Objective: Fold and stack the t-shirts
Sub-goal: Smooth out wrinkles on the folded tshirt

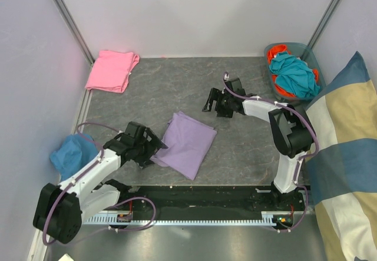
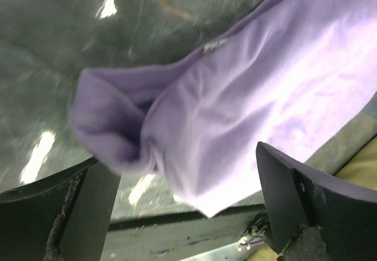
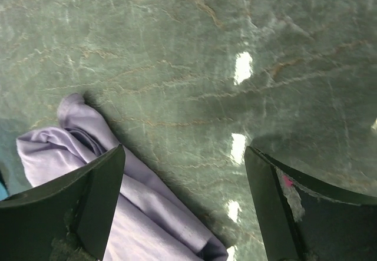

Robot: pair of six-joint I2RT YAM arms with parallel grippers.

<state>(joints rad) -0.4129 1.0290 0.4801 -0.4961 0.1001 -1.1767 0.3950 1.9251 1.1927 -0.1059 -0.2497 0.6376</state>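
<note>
The lavender t-shirt [image 1: 188,143] lies folded on the grey table, in the middle. The pink t-shirt [image 1: 111,70] lies folded at the far left corner. My left gripper [image 1: 155,149] is open at the lavender shirt's near left edge. In the left wrist view the shirt [image 2: 247,96] lies between and beyond the spread fingers [image 2: 294,196], with nothing gripped. My right gripper [image 1: 213,103] is open over bare table just past the shirt's far right corner. In the right wrist view the shirt [image 3: 147,214] shows by the left finger [image 3: 88,202].
A basket [image 1: 307,50] of teal and orange clothes stands at the far right. A blue cloth [image 1: 70,155] lies by the left wall beside the left arm. A big striped cushion [image 1: 347,155] leans along the right side.
</note>
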